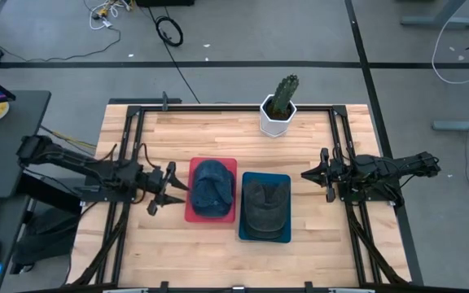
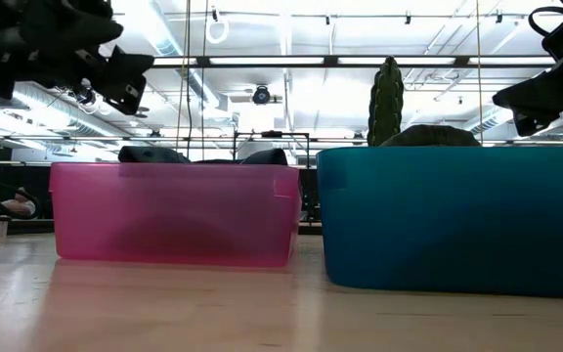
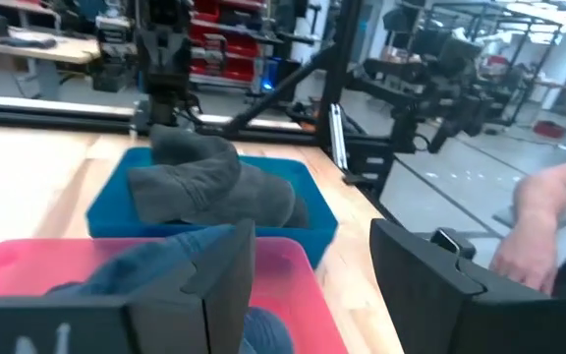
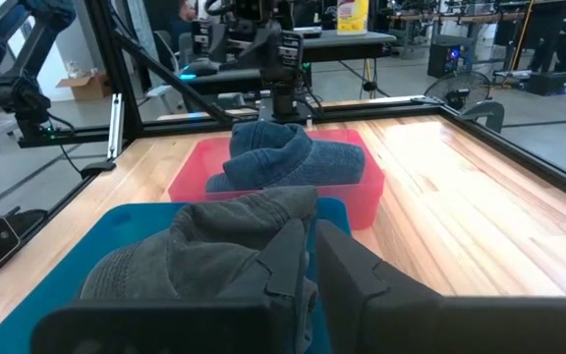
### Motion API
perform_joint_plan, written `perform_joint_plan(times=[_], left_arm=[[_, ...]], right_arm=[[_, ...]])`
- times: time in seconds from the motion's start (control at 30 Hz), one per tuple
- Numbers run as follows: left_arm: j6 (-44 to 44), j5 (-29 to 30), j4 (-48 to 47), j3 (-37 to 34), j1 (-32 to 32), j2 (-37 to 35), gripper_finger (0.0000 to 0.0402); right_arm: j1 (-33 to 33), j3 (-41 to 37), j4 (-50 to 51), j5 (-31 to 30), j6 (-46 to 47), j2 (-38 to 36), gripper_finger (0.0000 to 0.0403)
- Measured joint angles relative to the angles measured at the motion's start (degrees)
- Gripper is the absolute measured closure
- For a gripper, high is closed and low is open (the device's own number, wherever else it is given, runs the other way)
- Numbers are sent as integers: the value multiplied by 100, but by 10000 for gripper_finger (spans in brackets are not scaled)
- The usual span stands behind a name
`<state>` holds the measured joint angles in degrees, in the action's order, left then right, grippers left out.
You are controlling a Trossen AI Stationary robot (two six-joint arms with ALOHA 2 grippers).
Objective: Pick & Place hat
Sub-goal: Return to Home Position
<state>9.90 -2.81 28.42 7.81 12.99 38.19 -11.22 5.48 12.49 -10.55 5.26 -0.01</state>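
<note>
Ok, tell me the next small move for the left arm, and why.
Probably draw the left tool back from the red plastic bin toward its base. The blue denim cap lies in that bin, the dark grey cap in the blue plastic bin, and the tool hangs open and empty beside it.

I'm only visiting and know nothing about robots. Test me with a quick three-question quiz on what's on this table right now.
1. True or false: the blue cap lies in the red bin.
2. The left gripper hangs beside the red bin, the right gripper beside the blue bin. Which has its fingers spread open? A. left B. right
3. Fill in: the white pot holds a ____.

Key: 1 true; 2 A; 3 cactus.
</note>
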Motion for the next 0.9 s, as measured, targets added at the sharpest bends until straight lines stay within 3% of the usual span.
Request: perform_joint_plan(times=[0.17,0.37,0.63,0.9], left_arm=[[38,-107,44,0,-235,-196,195],[123,-900,-69,0,-606,-556,195],[-15,-911,-901,0,-928,-1283,195],[-306,-795,-1072,0,-983,-2037,195]], right_arm=[[0,0,0,0,0,0,367],[-1,0,0,0,0,0,367],[-1,0,0,0,0,0,367],[-2,0,0,0,0,0,367]])
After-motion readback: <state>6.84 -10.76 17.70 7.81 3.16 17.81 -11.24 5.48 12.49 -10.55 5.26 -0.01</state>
